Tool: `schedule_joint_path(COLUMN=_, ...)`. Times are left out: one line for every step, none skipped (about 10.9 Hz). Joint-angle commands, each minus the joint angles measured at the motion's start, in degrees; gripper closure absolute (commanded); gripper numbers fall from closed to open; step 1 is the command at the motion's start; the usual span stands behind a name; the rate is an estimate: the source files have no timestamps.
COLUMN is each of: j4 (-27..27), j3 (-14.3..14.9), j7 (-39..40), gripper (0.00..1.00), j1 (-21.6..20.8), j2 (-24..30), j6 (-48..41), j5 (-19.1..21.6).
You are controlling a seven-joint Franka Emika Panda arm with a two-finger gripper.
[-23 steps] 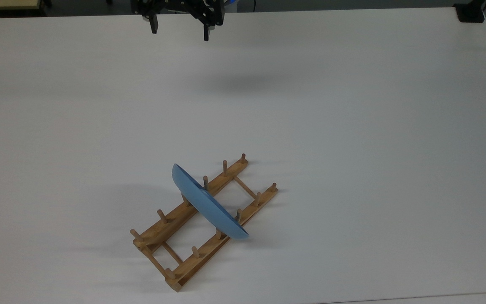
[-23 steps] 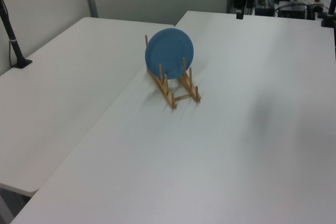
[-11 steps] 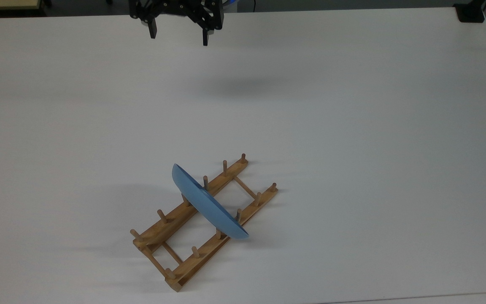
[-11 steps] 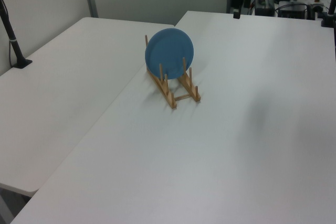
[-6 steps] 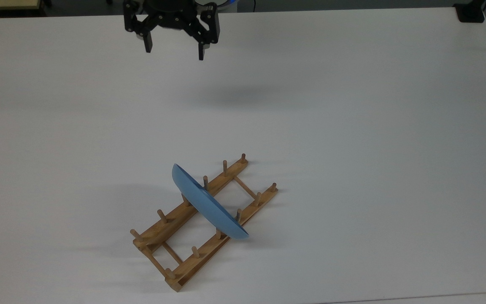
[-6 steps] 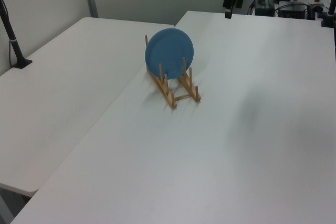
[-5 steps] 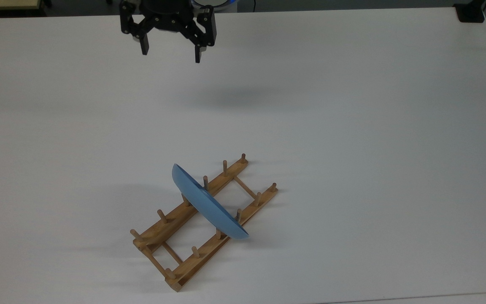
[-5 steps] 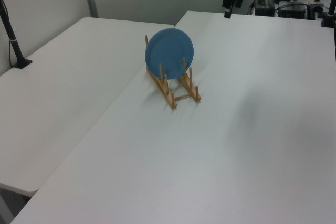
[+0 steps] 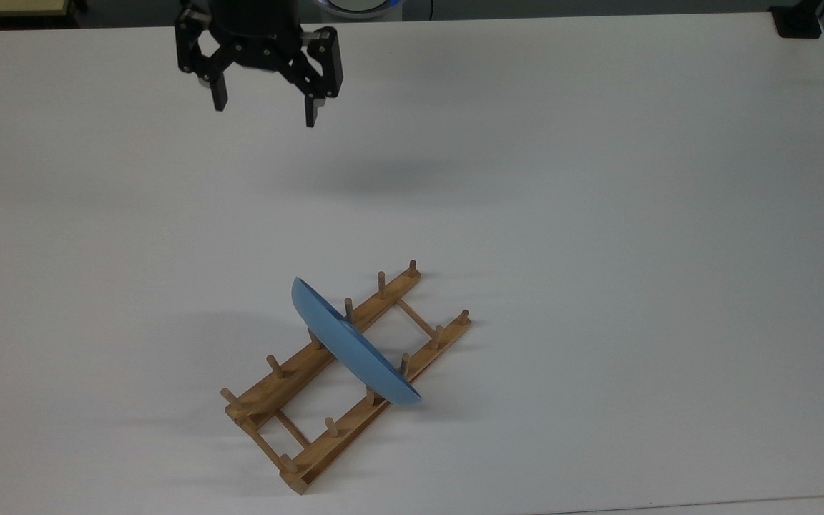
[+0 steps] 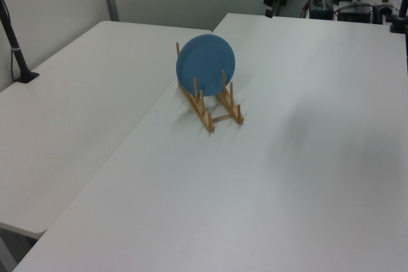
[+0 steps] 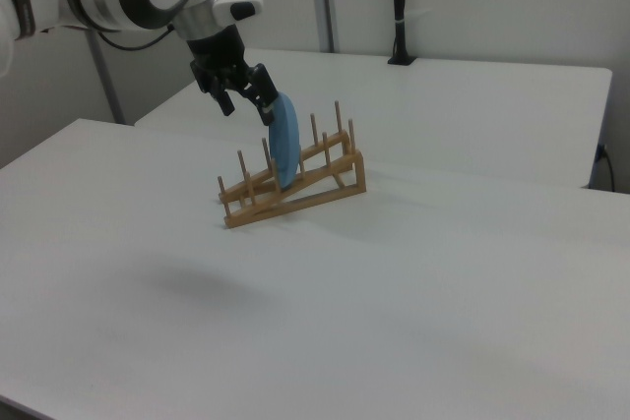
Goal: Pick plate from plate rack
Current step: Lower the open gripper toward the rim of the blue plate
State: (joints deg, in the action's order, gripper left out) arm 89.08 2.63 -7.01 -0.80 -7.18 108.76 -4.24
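The black two-finger gripper [image 9: 265, 114] hangs released, fingers spread, far above the white table [image 9: 598, 214], well apart from the round light-blue plate [image 9: 351, 347] standing upright in the ladder-like light-brown wooden plate rack [image 9: 319, 436].

Rack [image 9: 312, 400] lies on the table [image 9: 598, 214], diagonal in the top view: one end toward the top view's lower left, the other toward its upper right. Plate [image 9: 351, 347] stands on edge in the rack, across both rails near mid-length, between pegs (tilted, leaning toward the top view's upper right). Claw [image 9: 265, 107] hangs above the table near the top view's upper edge, left of centre, well apart from rack and plate, fingers spread with nothing between them. In the left view the claw [image 10: 269, 1] sits behind the plate [image 10: 205, 60], at the table's far edge. A second table [image 10: 76, 106] adjoins on the left view's left.
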Motion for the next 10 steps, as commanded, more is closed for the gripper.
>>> schedule_joint_path(j4=-0.8, j3=0.2, j7=1.0, gripper=0.0, j1=0.3, j2=-2.5, j6=5.5, j5=-2.5)
schedule_joint_path(j4=-0.7, j3=0.2, j7=1.0, gripper=0.0, j1=0.1, j2=-3.2, j6=7.8, j5=-4.2)
schedule_joint_path(j4=-0.8, j3=0.1, j7=1.0, gripper=0.0, j1=-0.2, j2=-4.7, j6=9.7, j5=-4.7)
schedule_joint_path(j4=-0.8, j3=0.0, j7=1.0, gripper=0.0, j1=-0.4, j2=-5.2, j6=10.3, j5=-5.2)
schedule_joint_path(j4=-0.8, j3=-0.6, j7=1.0, gripper=0.0, j1=-0.6, j2=-5.6, j6=12.0, j5=-6.6)
schedule_joint_path(j4=-0.8, j3=-0.6, j7=0.8, gripper=0.0, j1=-1.7, j2=-6.6, j6=14.9, j5=-7.6)
schedule_joint_path(j4=-0.8, j3=-0.6, j7=0.7, gripper=0.04, j1=-2.7, j2=-7.9, j6=17.2, j5=-8.4)
schedule_joint_path(j4=-0.8, j3=-0.6, j7=0.4, gripper=0.11, j1=-3.1, j2=-9.1, j6=19.2, j5=-9.5)
schedule_joint_path(j4=-0.8, j3=-0.5, j7=0.2, gripper=0.2, j1=-4.0, j2=-10.2, j6=21.1, j5=-10.8)
schedule_joint_path(j4=-0.8, j3=-0.5, j7=0.2, gripper=0.34, j1=-4.6, j2=-11.6, j6=22.4, j5=-11.5)
